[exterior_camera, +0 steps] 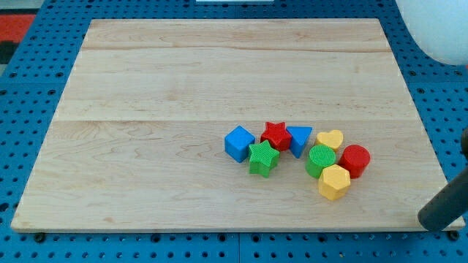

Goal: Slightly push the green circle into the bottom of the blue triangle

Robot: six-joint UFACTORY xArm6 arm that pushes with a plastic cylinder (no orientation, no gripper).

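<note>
The green circle [321, 160] lies in a cluster of blocks at the board's lower right. The blue triangle [298, 139] sits just up and to the left of it, very close or touching. My tip [427, 219] is at the end of the dark rod near the board's bottom right corner. It is well to the right of and below the green circle and touches no block.
Around the green circle are a yellow heart [330, 139] above, a red circle [355, 161] to its right and a yellow hexagon [334, 182] below. A red star [276, 135], a green star [263, 158] and a blue cube [239, 143] lie left of the triangle. All rest on the wooden board [183, 88].
</note>
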